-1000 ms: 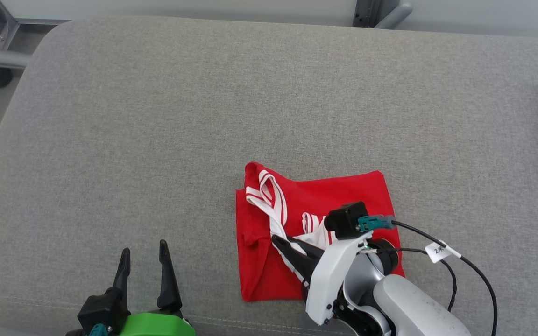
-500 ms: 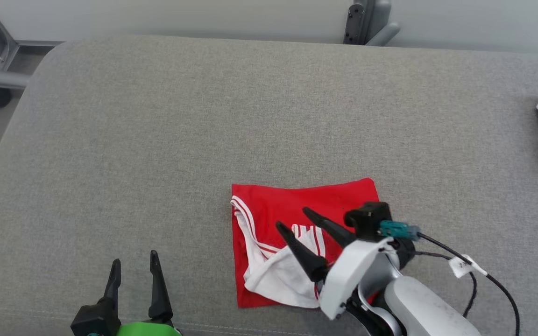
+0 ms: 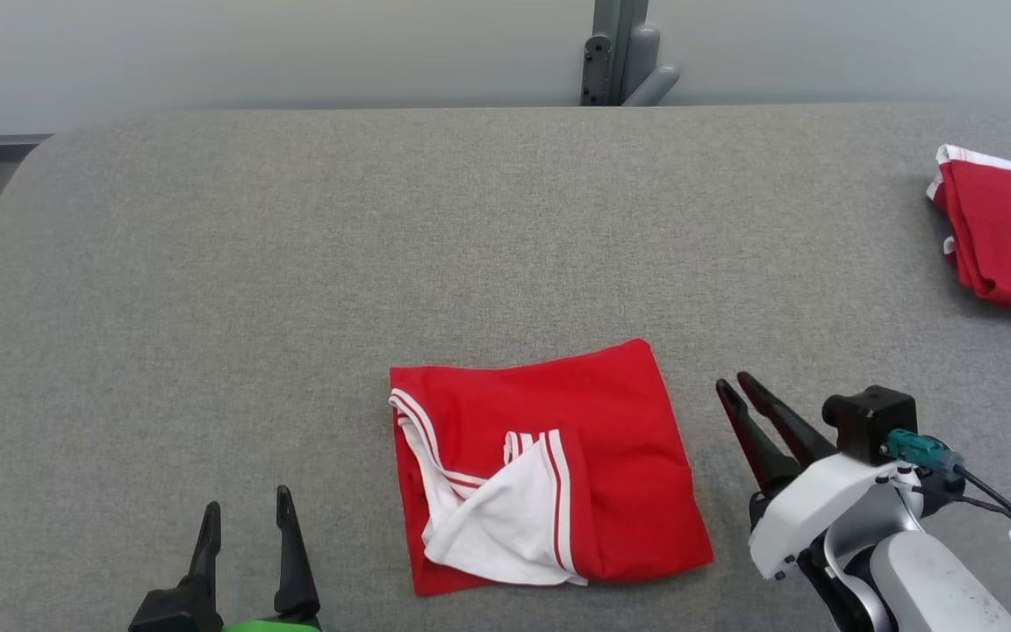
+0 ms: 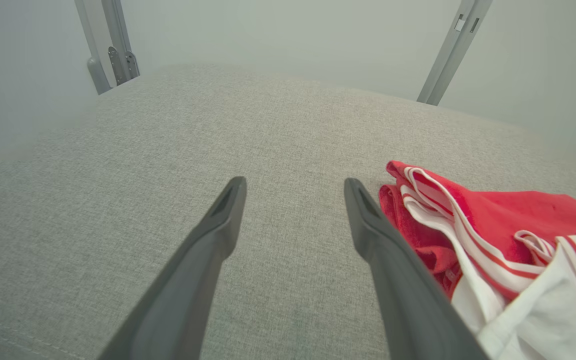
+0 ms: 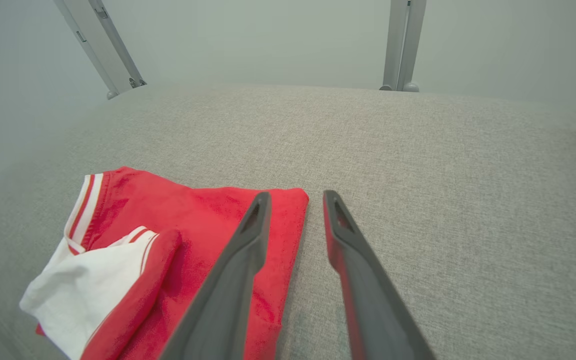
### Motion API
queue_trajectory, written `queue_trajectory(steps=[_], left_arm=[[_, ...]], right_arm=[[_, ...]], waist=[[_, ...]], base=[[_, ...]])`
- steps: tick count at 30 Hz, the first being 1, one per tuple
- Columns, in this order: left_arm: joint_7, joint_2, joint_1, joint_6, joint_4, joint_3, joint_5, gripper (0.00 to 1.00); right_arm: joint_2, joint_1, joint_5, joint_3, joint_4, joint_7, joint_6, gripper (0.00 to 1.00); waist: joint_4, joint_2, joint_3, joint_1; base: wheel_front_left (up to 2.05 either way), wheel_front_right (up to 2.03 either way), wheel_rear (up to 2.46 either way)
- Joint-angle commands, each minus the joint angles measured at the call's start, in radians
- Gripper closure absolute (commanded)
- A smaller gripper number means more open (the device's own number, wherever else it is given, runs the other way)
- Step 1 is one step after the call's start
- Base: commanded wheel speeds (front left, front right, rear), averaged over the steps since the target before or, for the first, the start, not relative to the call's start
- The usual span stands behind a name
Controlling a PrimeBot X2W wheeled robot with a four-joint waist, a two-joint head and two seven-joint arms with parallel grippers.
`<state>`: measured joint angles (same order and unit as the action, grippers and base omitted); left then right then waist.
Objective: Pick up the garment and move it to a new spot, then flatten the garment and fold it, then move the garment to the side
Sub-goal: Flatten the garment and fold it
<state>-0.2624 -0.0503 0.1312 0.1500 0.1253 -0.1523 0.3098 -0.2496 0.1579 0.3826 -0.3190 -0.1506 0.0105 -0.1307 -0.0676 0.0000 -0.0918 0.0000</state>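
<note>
**Status of task.** The red garment with white striped trim [image 3: 549, 465] lies on the grey fabric-covered desk [image 3: 295, 263], in the half nearer the robot and about midway across. It is folded into a compact, roughly square packet. A white flap edged with red stripes is turned out at the garment's near-left corner, so the fold is not fully tidy. Judged from this layout, the pick-up, flatten and fold steps appear complete. The move to the side is not yet done.

**Grippers.**
- The left gripper [image 3: 247, 500] is left of the garment and nearer the robot. Its fingers are spread wide and hold nothing. In the left wrist view [image 4: 294, 182] the garment's striped edge sits just beside the right-hand finger.
- The right gripper [image 3: 732, 381] is just beside the garment's right edge, clear of the cloth. Its fingers are parted by a narrow gap and hold nothing. In the right wrist view [image 5: 296, 195] one finger overlaps the red corner.

**Limits of view.**
- The garment type cannot be determined, and the layers under the top fold are hidden.
- A second red garment [image 3: 1006, 228], far right of the folded one, is cut off by the frame edge.
- The body of the left gripper is cut off at the bottom edge.
</note>
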Motion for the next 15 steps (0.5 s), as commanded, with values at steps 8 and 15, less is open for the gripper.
queue_trajectory(steps=[8, 15], left_arm=[[-0.003, -0.001, -0.057, -0.004, 0.004, -0.016, -0.005, 0.00], [-0.003, -0.001, -0.073, 0.002, 0.011, -0.027, 0.004, 0.00]], right_arm=[[0.004, 0.041, 0.020, -0.069, -0.094, 0.032, 0.000, 1.00], [0.027, 0.095, 0.058, -0.203, -0.179, 0.059, 0.000, 1.00]], waist=[[-0.029, 0.0000, -0.074, 0.0000], [-0.057, 0.0000, -0.089, 0.0000]], base=[[0.00, 0.00, 0.00], [0.00, 0.00, 0.00]])
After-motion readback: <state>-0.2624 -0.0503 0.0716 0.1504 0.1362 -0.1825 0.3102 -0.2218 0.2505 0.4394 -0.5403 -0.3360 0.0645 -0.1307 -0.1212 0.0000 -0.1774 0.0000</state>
